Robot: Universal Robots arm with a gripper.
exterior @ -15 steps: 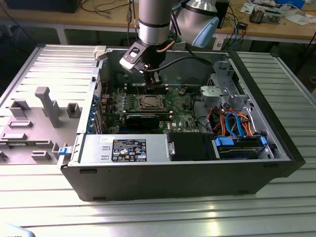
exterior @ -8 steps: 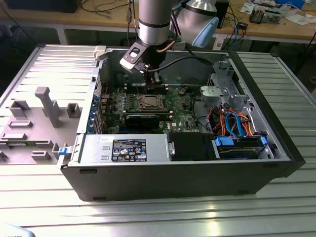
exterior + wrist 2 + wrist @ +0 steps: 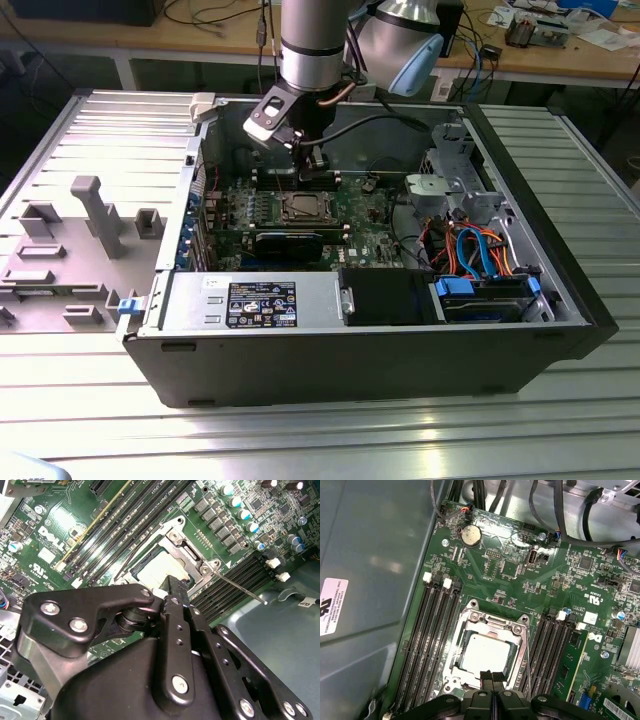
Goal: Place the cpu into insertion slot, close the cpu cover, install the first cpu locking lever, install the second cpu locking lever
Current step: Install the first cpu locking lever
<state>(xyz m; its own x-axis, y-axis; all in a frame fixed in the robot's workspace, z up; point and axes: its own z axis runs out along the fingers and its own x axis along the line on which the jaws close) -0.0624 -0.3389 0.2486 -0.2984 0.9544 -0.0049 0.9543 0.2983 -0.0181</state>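
The cpu [image 3: 487, 652] lies flat in the insertion slot [image 3: 302, 207], silvery top up. The cpu cover [image 3: 492, 623], a silver frame, lies down around it. My gripper [image 3: 492, 679] hovers just above the socket's edge, its black fingers shut together with nothing between them; in the second wrist view the gripper [image 3: 172, 587] overlaps the cpu [image 3: 155, 572]. A thin metal locking lever [image 3: 242, 588] sticks out sideways from the socket's corner over the memory slots. Another thin lever [image 3: 131, 556] runs along the opposite side of the socket. In the exterior view the gripper [image 3: 312, 170] hangs over the board behind the slot.
Long black memory slots [image 3: 427, 635] flank the socket on both sides. A black heatsink-like block [image 3: 290, 243] lies in front of the slot. The case walls, a silver power supply [image 3: 250, 300], a drive cage [image 3: 455, 170] and coloured cables [image 3: 470, 250] surround the board.
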